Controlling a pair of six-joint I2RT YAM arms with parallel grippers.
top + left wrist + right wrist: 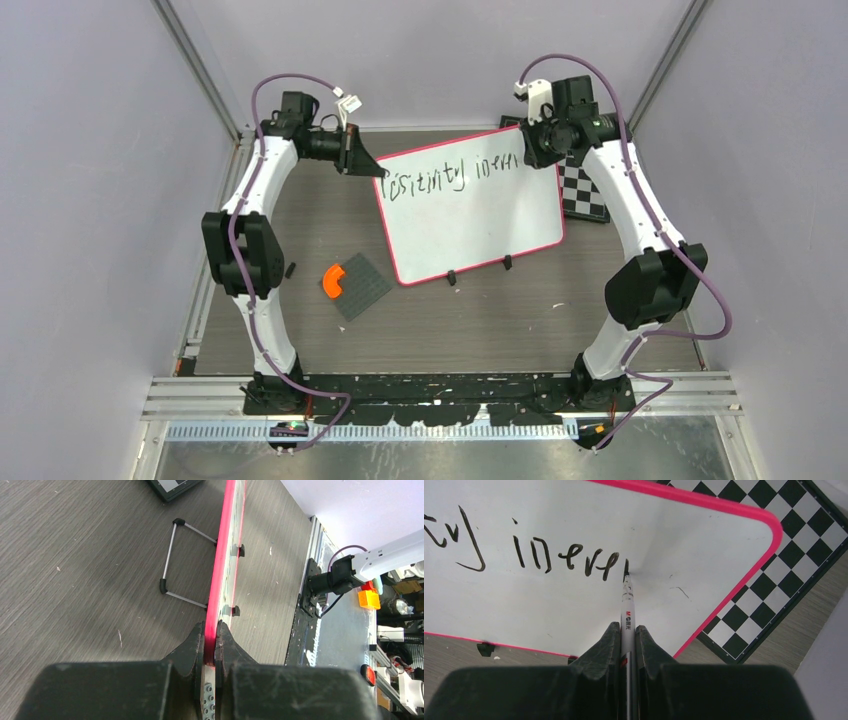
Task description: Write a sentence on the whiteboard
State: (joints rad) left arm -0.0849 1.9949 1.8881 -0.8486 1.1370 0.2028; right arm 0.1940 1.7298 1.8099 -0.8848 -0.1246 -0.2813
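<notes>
The whiteboard (470, 225), white with a pink rim, stands tilted on two black feet at the middle of the table. Along its top runs the sentence (455, 175), a black scrawl. My left gripper (378, 172) is shut on the board's upper left corner; in the left wrist view the pink edge (225, 555) runs away from between the gripper (216, 626) jaws. My right gripper (627, 626) is shut on a white marker (627, 607). The marker's tip touches the whiteboard (574, 605) just past the last letter of the sentence (566, 559).
A black-and-white chessboard (583, 190) lies behind the board's right end, also in the right wrist view (789, 555). A dark grey studded plate (362, 288) with an orange piece (332, 281) lies front left. The board's wire stand (172, 555) rests on the table.
</notes>
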